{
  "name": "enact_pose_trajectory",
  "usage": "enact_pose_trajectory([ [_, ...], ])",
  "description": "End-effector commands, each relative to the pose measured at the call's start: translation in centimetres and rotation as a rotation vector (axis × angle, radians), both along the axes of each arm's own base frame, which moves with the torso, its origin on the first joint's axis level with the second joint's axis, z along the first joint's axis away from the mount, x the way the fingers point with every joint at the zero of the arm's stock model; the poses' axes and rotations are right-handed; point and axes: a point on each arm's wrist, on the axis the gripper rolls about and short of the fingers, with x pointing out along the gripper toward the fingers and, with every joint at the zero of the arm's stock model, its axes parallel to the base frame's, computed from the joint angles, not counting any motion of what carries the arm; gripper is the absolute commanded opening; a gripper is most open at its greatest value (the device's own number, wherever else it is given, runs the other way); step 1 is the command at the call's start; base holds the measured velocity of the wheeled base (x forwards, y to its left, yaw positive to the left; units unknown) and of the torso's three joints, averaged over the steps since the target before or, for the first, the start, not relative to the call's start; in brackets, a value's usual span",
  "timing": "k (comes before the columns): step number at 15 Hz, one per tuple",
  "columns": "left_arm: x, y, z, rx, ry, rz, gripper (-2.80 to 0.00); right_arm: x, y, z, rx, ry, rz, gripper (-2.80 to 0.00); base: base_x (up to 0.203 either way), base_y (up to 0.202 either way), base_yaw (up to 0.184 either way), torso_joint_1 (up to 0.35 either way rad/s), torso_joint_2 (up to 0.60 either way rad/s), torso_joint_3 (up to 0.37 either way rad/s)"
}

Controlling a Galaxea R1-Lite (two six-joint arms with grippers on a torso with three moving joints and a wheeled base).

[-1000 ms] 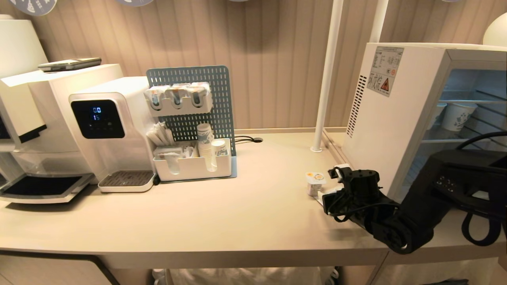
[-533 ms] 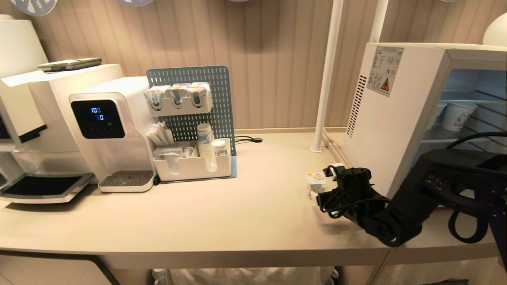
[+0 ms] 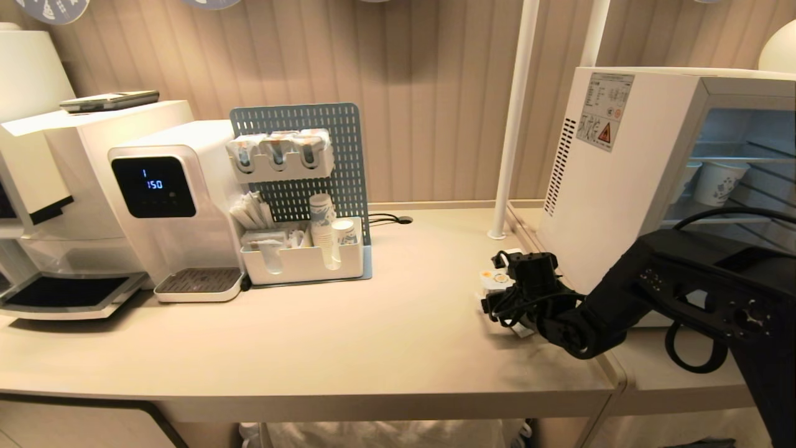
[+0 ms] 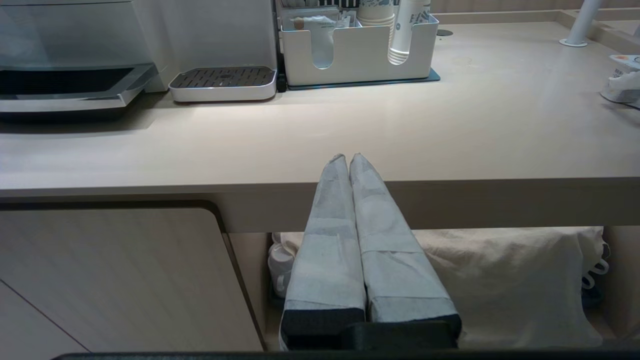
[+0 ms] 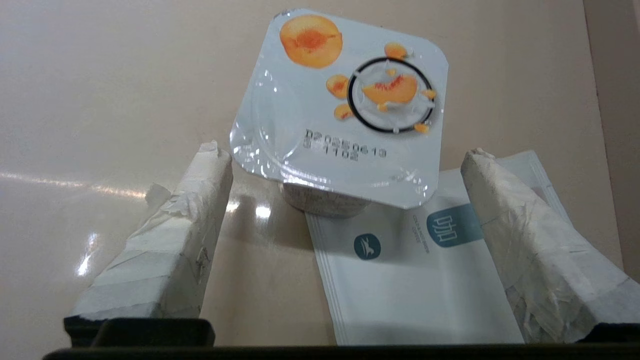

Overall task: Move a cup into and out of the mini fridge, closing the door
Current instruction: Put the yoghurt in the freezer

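the cup (image 5: pixel 340 110) has a white lid printed with orange peaches; the counter (image 3: pixel 373 336) is beige; the pegboard (image 3: pixel 323 124) is blue.

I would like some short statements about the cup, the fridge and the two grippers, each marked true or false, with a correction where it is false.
1. The small white plastic cup with peach pictures on its foil lid stands on the beige counter. True.
2. The right gripper is shut on the cup. False: its jaws stand open, one on each side of it.
3. The boxy white mini fridge stands open. True.
4. The left gripper is open. False: it is shut, holding nothing.
5. The cup lies on its side. False: it is upright.
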Motion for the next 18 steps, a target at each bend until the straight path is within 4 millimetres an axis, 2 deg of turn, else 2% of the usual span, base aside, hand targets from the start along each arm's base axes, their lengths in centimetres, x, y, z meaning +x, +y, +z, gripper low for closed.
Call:
enact_pose_trajectory([
  [1,0.0,0.0,0.0,-0.004,0.0,0.001,-2.8,1.3,0.2,0.3,0.004,-0.016,-0.008,0.0,0.0,0.0,0.0,0.0,0.0,0.0],
  [5,0.0,0.0,0.0,-0.004,-0.001,0.001,-2.8,3.1,0.2,0.3,-0.001,-0.043,-0.036,0.0,0.0,0.0,0.0,0.0,0.0,0.0],
  [10,0.0,0.0,0.0,-0.005,0.0,0.003,-2.8,3.7,0.1,0.1,-0.01,-0.033,-0.04,0.0,0.0,0.0,0.0,0.0,0.0,0.0],
  [11,0.0,0.0,0.0,-0.005,-0.001,0.003,-2.8,3.6,0.1,0.0,-0.011,-0.028,-0.039,-0.26,0.0,0.0,0.0,0.0,0.0,0.0],
  [12,0.0,0.0,0.0,-0.005,0.0,0.001,-2.8,3.6,0.1,0.1,-0.01,-0.029,-0.038,-2.8,0.0,0.0,0.0,0.0,0.0,0.0],
  [18,0.0,0.0,0.0,-0.005,-0.001,0.003,-2.8,2.8,-0.1,0.8,-0.003,-0.021,-0.043,-2.8,0.0,0.0,0.0,0.0,0.0,0.0],
])
